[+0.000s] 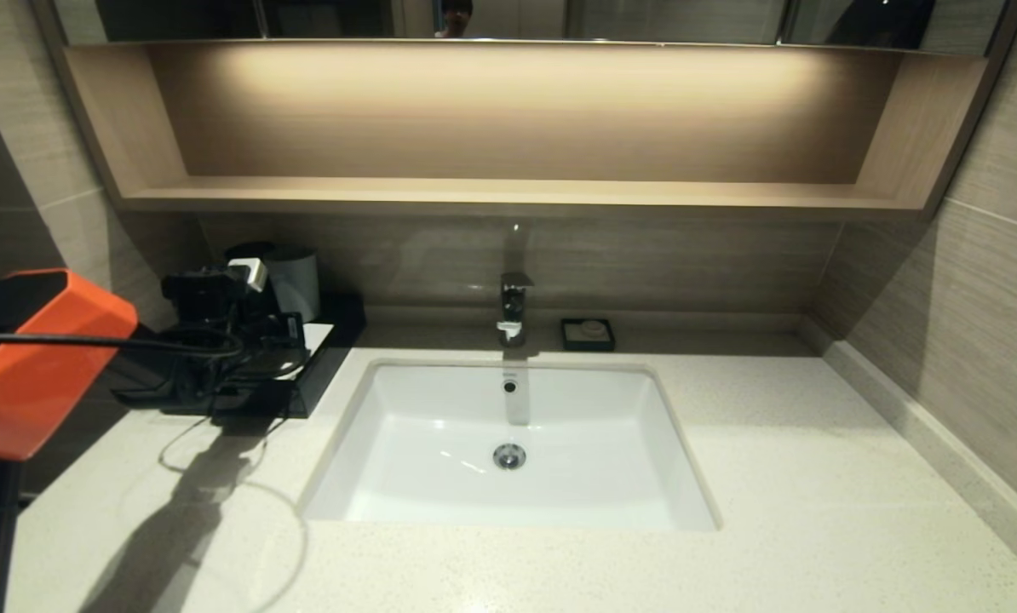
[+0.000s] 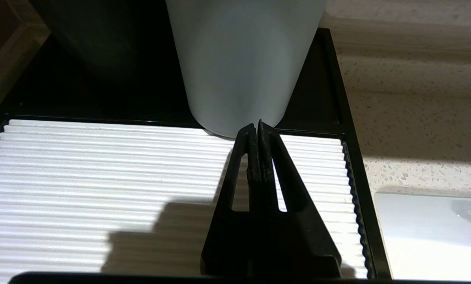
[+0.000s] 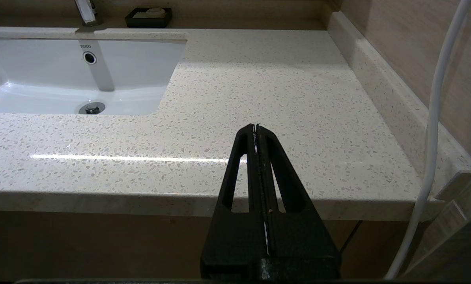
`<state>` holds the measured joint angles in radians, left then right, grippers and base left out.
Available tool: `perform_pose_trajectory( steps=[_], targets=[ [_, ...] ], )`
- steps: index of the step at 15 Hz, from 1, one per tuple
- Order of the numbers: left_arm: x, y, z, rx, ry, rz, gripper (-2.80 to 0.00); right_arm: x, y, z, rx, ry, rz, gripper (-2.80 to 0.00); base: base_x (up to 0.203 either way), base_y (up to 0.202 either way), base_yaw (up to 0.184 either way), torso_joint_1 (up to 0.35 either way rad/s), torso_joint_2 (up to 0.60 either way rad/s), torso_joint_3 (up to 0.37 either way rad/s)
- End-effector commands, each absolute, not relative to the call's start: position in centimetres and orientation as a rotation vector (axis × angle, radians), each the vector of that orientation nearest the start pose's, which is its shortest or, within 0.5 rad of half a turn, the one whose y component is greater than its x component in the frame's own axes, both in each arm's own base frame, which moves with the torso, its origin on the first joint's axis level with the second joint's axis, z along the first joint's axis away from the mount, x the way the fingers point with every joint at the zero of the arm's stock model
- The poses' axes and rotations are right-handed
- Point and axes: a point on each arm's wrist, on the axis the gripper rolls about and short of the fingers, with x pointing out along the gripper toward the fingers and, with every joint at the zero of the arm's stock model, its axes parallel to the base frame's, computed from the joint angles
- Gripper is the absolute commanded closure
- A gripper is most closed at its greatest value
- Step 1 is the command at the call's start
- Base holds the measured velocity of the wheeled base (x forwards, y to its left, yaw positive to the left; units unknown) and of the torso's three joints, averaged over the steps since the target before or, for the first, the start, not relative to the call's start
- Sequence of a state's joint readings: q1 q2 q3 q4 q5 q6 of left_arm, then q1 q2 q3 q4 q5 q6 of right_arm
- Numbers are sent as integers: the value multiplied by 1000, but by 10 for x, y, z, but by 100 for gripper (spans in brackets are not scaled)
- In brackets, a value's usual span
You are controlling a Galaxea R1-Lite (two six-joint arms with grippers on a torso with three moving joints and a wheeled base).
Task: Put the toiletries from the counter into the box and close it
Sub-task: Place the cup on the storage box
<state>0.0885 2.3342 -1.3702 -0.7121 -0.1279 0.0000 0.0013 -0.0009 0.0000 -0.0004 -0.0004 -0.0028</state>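
Black left gripper (image 2: 258, 125), jaws pressed together, above box's (image 2: 348, 130) ribbed white top near cup (image 2: 239, 59); right gripper (image 3: 256, 128) likewise, off surface (image 3: 283, 94) edge.

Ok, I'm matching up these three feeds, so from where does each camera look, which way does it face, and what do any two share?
Head view: high on the robot, facing forward and down at the counter, sink and box; the left arm's orange link shows.
Left wrist view: behind the shut left tool, over the box's ribbed white top, facing the grey cup.
Right wrist view: behind the shut right tool, low before the counter's edge, facing across it.
Shared: head and right wrist views both show sink, faucet and soap dish.
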Motion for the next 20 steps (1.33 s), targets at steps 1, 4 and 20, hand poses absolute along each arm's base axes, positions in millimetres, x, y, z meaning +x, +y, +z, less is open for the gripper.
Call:
perform_pose_trajectory(
  steps=[1, 4, 20],
  targets=[
    [469, 39, 87, -27, 249, -40, 0, -23, 0, 75, -3, 0, 2, 0, 0, 0, 0, 0, 0, 0],
    [472, 39, 88, -27, 238, -40, 0, -23, 0, 75, -3, 0, 2, 0, 0, 0, 0, 0, 0, 0],
    [485, 40, 79, -5, 228, -42, 0, -23, 0, 75, -3, 0, 2, 0, 0, 0, 0, 0, 0, 0]
  ],
)
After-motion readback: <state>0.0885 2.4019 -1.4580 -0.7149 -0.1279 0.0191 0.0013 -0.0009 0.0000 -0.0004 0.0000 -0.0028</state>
